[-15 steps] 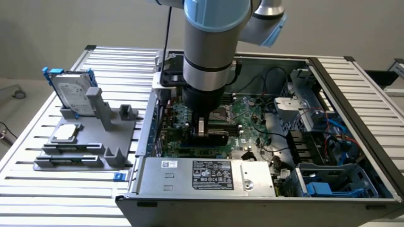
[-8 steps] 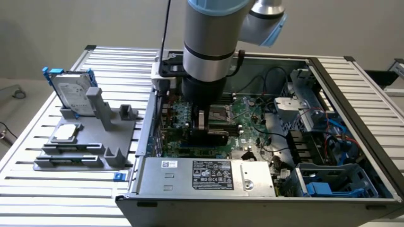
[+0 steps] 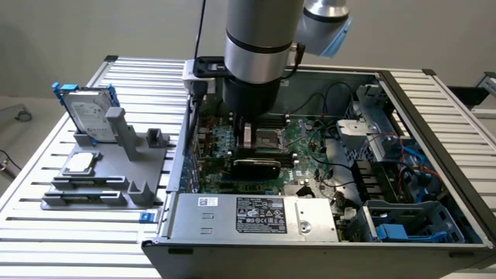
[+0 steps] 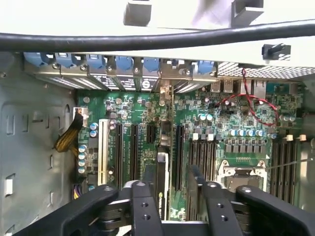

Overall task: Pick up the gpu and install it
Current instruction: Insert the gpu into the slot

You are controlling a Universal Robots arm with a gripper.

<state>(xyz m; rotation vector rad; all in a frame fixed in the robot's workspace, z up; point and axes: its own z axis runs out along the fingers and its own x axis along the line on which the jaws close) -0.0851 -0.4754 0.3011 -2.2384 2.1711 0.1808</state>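
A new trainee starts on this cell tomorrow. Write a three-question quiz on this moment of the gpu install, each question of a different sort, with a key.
1. True or false: the silver hard drive in its blue frame sits inside the open grey computer case.
2. The flat black-shrouded gpu is: A beside the hard drive; B on edge on the green motherboard, under the black gripper; C lifted clear above the case.
3. Are the gripper's jaws open or shut?
Key: 1 false, it stands in the grey plastic holder outside the case; 2 B; 3 open.
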